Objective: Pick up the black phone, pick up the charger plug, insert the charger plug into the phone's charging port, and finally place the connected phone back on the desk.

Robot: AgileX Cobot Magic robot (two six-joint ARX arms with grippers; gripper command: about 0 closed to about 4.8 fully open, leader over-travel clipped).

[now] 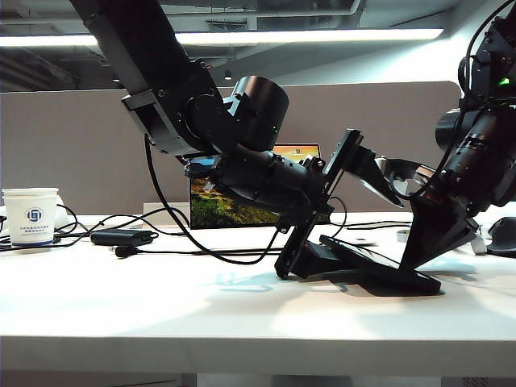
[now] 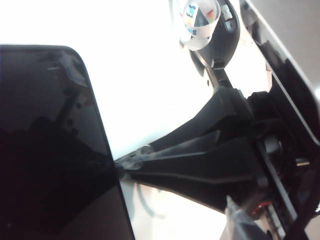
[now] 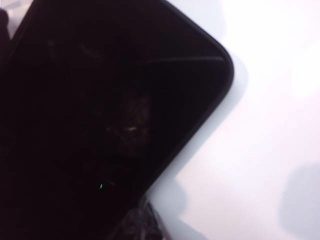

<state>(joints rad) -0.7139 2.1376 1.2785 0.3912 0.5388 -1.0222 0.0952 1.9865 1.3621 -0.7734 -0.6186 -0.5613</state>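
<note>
The black phone (image 1: 375, 260) sits low over the desk (image 1: 161, 298) between the two grippers, tilted, its left end raised and its right end down near the tabletop.

The left gripper (image 1: 300, 260) reaches down at the phone's left end. Its jaws stand wide apart, and the exterior view does not make clear whether its fingers press on the phone. In the left wrist view the phone (image 2: 50, 150) fills the near side as a glossy dark slab with one rounded corner, and the tapered tip of the right gripper (image 2: 131, 161) meets the phone's long edge there.

The right gripper (image 1: 419, 260) comes down at the phone's right end with its jaws closed. Whether it pinches the phone's edge or something small against it cannot be told. The right wrist view is almost filled by the phone's dark screen (image 3: 110, 115), with white desk beyond its rounded corner.

Well to the left of the left gripper, a white paper cup (image 1: 31, 215) with a blue logo stands upright on the desk; its inside is not visible. Between the cup and that gripper lie a black power brick (image 1: 121, 237) and thin black cables (image 1: 173, 251). Behind the left arm stands an open laptop (image 1: 222, 208) with a lit screen.
</note>
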